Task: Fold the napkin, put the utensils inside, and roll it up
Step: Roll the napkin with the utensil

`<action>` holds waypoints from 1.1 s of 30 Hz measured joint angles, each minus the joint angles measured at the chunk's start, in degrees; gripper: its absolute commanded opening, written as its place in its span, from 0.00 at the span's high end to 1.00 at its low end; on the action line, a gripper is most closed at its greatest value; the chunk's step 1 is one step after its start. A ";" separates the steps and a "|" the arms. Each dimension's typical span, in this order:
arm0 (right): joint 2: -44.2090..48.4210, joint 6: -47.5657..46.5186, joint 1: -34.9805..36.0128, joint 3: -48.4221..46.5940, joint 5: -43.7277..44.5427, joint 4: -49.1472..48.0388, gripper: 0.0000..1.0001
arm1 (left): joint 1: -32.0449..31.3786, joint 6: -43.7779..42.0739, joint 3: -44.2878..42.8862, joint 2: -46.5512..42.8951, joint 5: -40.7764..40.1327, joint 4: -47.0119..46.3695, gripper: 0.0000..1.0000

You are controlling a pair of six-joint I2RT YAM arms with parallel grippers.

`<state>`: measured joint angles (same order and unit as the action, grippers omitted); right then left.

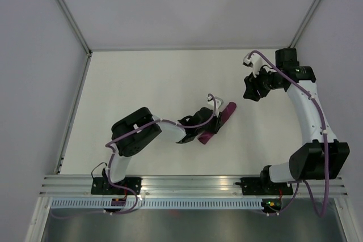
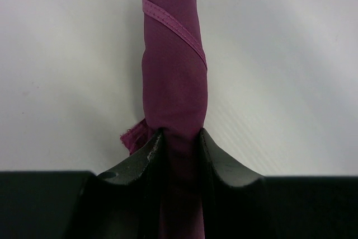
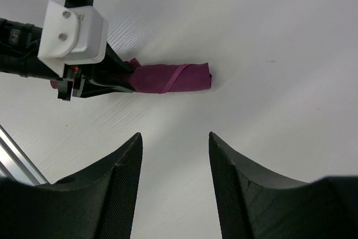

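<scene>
napkin (image 1: 229, 110) lies as a tight roll on the white table (image 1: 153, 77), slightly toward 5 o'clock of the table's middle in the top view, its long axis running from 7 o'clock to 1 o'clock. the left gripper (image 1: 218, 119) is clamped across the roll partway along it, so one end sticks out past the fingers toward 1 o'clock and the other shows as a short magenta stub at 7 o'clock. in the left wrist view the two black fingers (image 2: 151, 152) press the cloth from either side, and the roll runs straight up toward 12 o'clock and out of the picture. a stitched hem strip (image 2: 174, 27) winds slantwise around the roll, from 10 o'clock down to 4 o'clock. a frayed corner of cloth (image 2: 132, 136) pokes out just beside the left finger, at 9 o'clock of the grip. whether utensils sit inside the roll cannot be told.

the right gripper (image 1: 249, 93) hangs above the table at 2 o'clock of the napkin, well apart from it, holding nothing. its wrist view shows its dark fingers (image 3: 120, 183) spread with bare table between them, and the roll lying crosswise beyond, at 12 o'clock of the gap. the white camera mount (image 3: 72, 32) on the left wrist sits at 10 o'clock there. a metal rail (image 1: 187, 183) runs along the table's near edge, at 6 o'clock.
</scene>
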<state>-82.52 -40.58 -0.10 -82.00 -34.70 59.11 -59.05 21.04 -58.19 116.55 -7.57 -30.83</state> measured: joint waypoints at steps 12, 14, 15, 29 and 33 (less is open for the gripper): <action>10.97 6.40 -1.64 4.07 1.38 -1.36 0.41 | -0.13 12.50 -15.65 7.34 -4.63 12.28 0.96; 11.43 7.08 -1.64 4.85 2.05 -1.57 0.41 | -0.17 14.23 -18.14 8.46 -5.90 14.34 0.96; 11.45 7.45 -1.64 5.31 2.38 -1.73 0.41 | -0.17 15.15 -19.08 8.92 -6.43 15.15 0.96; 7.41 11.93 -1.64 11.52 7.85 -6.10 0.42 | 1.46 26.86 -26.27 12.44 -9.14 21.16 0.92; 6.58 12.72 -1.64 12.41 7.87 -7.10 0.43 | 2.19 30.60 -28.00 13.11 -10.05 23.17 0.90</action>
<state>-75.94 -27.86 -1.74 -69.58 -26.83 52.01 -56.86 51.64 -86.19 129.67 -17.63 -7.66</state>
